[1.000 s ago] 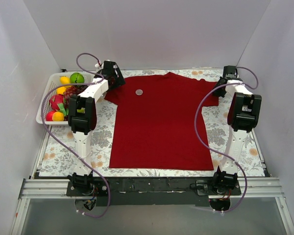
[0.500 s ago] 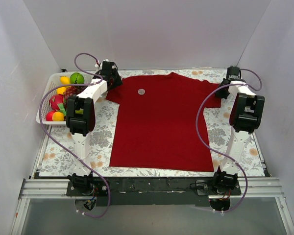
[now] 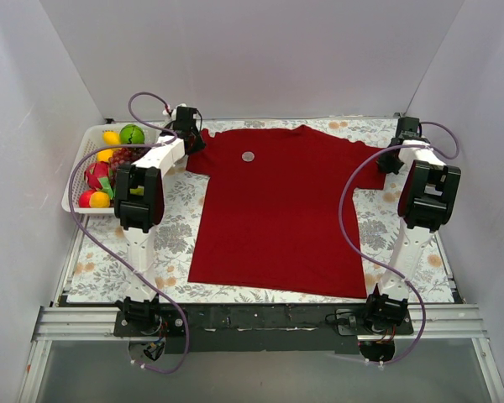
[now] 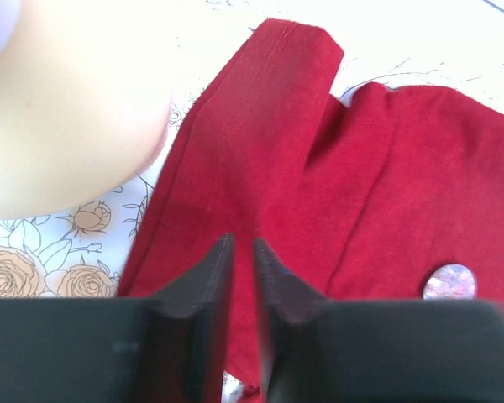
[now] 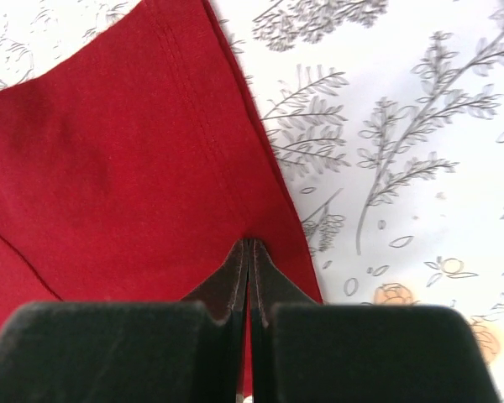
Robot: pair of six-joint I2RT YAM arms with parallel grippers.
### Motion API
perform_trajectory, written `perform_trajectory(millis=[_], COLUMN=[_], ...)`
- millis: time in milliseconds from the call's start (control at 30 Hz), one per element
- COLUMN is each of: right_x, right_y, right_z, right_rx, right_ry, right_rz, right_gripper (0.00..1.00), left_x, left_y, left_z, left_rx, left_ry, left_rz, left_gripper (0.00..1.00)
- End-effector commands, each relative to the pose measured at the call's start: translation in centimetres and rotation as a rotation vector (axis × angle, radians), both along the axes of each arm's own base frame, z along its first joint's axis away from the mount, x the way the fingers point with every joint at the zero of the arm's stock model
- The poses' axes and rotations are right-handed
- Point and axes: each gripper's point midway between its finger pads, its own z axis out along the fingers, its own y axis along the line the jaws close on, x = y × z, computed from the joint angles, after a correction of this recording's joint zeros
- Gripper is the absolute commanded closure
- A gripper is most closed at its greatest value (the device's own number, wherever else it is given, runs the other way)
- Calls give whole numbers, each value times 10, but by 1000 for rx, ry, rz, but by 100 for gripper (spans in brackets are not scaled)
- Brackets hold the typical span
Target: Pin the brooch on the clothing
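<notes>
Red cloth shows in the thin slit between the fingers (image 4: 203, 290) of your left hand (image 4: 241, 245). They stand almost pressed together over the left sleeve (image 4: 260, 126), and you cannot tell from the wrist view whether any fabric is caught between them. That sleeve lies partly folded, its hemmed end pointing away from the hand, with floral tabletop (image 4: 59, 269) showing beside it. A pale yellowish shape fills the upper left of that view, too blurred to name.

Your right hand (image 5: 249, 243) has its fingers pressed tight together, no gap visible. Their tips sit on the right sleeve (image 5: 134, 151) just inside its stitched hem. Whether they nip the cloth cannot be made out. Bare tabletop printed with grey leaves lies right beside the hem.

Between the two hands the shirt (image 3: 277, 227) lies spread flat, collar at the far side and bottom hem toward the arm bases. The brooch (image 3: 249, 156) rests on top of the shirt, on the upper chest toward the left arm's side and near the collar. It is close to the left hand and well apart from the right one. In the left wrist view it appears as a small shiny disc lying flat on the cloth, off to the right of the fingers.

At the left edge of the tabletop, apart from the shirt, stands a white basket (image 3: 74, 191) holding fruit (image 3: 132, 133).
</notes>
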Motion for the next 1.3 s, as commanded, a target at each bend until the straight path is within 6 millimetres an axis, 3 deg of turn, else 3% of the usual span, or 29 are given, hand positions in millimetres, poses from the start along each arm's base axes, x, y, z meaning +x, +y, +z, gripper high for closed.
perform_trajectory(millis=[0, 133, 500, 633, 933, 1133, 1267], right_x=[-10, -9, -10, -11, -11, -8, -3], right_y=[-19, -17, -18, -18, -15, -13, -7], right_z=[18, 18, 16, 15, 15, 22, 39], right_rx=[-58, -52, -51, -50, -35, -27, -8], right_ry=[6, 2, 5, 4, -6, -25, -67], right_rz=[-26, -20, -22, -23, -21, -12, 8], right_gripper=[99, 99, 99, 99, 99, 99, 99], left_x=[-2, -6, -19, -37, -47, -45, -40], left_y=[7, 9, 23, 37, 60, 56, 46], left_z=[-10, -27, -51, -64, -59, -52, -31], left_rx=[18, 24, 82, 116, 197, 174, 126], left_ry=[23, 57, 130, 179, 181, 166, 114], left_rz=[16, 24, 73, 145, 229, 220, 179], left_gripper=[91, 99, 100, 100, 100, 100, 100])
